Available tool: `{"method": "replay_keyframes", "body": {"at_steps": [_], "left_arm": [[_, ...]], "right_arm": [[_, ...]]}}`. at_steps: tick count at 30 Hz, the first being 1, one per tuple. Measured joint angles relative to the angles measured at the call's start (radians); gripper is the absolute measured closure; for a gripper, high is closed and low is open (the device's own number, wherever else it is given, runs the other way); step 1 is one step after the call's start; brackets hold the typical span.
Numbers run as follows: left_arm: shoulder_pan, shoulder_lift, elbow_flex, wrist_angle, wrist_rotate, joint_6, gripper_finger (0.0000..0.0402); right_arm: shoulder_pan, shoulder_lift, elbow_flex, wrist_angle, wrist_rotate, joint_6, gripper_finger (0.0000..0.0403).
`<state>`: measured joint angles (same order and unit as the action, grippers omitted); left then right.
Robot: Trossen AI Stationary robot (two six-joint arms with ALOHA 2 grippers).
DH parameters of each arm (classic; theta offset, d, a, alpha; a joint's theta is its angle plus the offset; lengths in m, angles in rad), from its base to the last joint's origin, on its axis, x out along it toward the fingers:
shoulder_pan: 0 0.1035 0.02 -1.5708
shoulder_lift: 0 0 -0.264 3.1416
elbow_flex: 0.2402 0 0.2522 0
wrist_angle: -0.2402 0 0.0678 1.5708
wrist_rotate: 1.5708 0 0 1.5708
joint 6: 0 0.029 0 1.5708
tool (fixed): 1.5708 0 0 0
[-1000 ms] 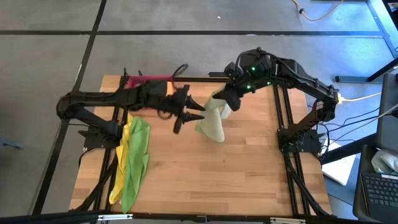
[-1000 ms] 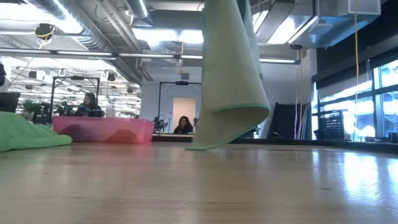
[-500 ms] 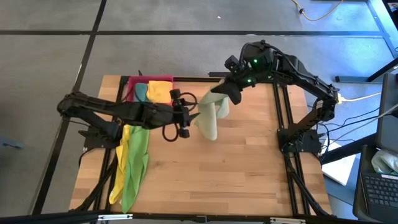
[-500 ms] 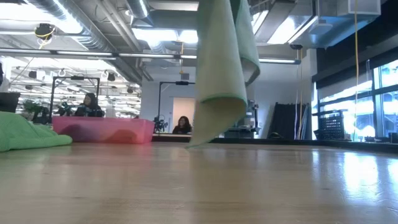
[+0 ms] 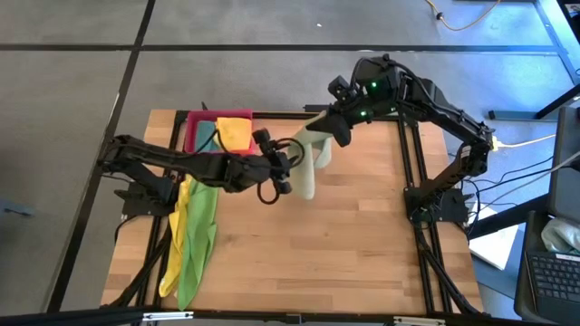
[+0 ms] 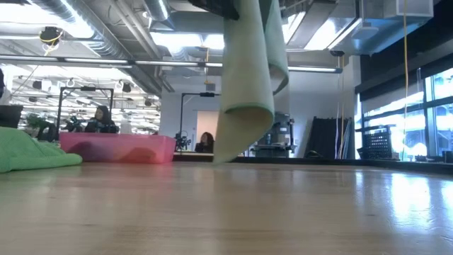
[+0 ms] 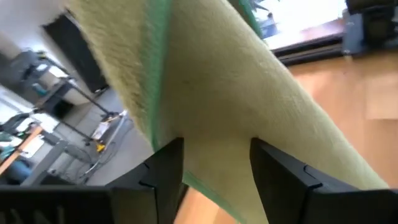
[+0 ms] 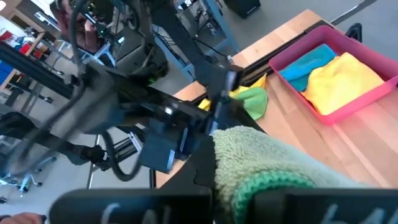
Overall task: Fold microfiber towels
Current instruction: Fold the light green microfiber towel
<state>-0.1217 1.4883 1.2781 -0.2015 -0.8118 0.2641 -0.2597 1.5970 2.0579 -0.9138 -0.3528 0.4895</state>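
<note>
End effector of the right arm (image 5: 319, 136), clamped on a top corner of the olive towel (image 5: 306, 167), holds the cloth hanging at upper centre of the high frame, its lower fold clear of the wooden surface (image 5: 299, 244) or nearly so in the low view. From the left of the frame, the left end effector (image 5: 283, 170) reaches in with fingers (image 7: 168, 163) partly open on either side of the hanging cloth, not yet pinching it.

Risk lies in that second grasp. The towel hangs doubled, so a closing pinch could likely catch both layers or a mid-panel bunch rather than a single free edge, leaving the cloth twisted when it is spread for folding. A soft, swinging towel may also slide out from between the fingers if they close late. If the left arm pulls sideways before its hold is firm, the corner could tug loose from the right end effector and drop in a heap.

Elsewhere, a yellow towel (image 5: 233, 132) and a teal towel (image 5: 205, 134) lie in the pink tray (image 5: 245, 115) at upper left, while another yellow towel (image 5: 174, 237) and a bright green towel (image 5: 199, 226) lie along the surface's left edge, well apart from the reach.
</note>
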Motion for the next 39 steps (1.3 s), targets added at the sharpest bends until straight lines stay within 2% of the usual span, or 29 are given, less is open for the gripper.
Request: {"method": "replay_keyframes", "body": {"at_steps": [10,23,28,39], "left_arm": [[-0.027,-0.010,0.001,0.053,-0.157,0.008,0.0254],[-0.080,-0.034,0.002,0.065,-0.315,0.061,0.0254],[-0.079,-0.037,0.001,0.070,-0.319,0.060,0.0256],[-0.048,-0.037,0.001,0.132,-0.377,0.061,0.0255]], "right_arm": [[-0.006,0.000,0.000,0.015,-0.008,0.005,0.0397],[-0.006,0.000,0.000,0.005,-0.023,0.022,0.0397],[-0.006,0.000,0.000,-0.005,-0.032,0.002,0.0397],[-0.010,0.000,-0.001,-0.052,-0.123,-0.069,0.0397]]}}
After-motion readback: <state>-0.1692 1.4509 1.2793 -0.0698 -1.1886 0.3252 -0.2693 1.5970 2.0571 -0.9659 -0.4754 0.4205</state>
